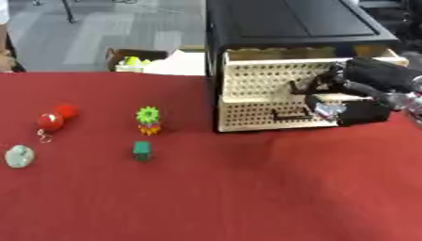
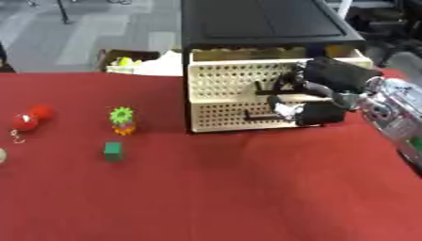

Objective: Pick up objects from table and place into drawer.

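Observation:
A black cabinet [image 1: 288, 21] with beige perforated drawers [image 1: 255, 77] stands at the table's back right. The upper drawer is pulled out a little, its rim showing under the black top. My right hand [image 2: 329, 87] comes in from the right and is against the drawer fronts, fingers curled at the upper drawer's black handle [image 2: 263, 87]. A second handle [image 2: 260, 114] sits on the lower drawer. On the left of the red cloth lie two red balls [image 1: 56, 117], a green gear on an orange piece [image 1: 148, 120], a small green block [image 1: 142, 150] and a pale round thing [image 1: 19, 156]. My left hand is out of sight.
Behind the table's far edge a cardboard box [image 1: 132, 59] holds yellow-green items. The red cloth [image 1: 247, 193] runs wide between the small objects and the cabinet, and across the front.

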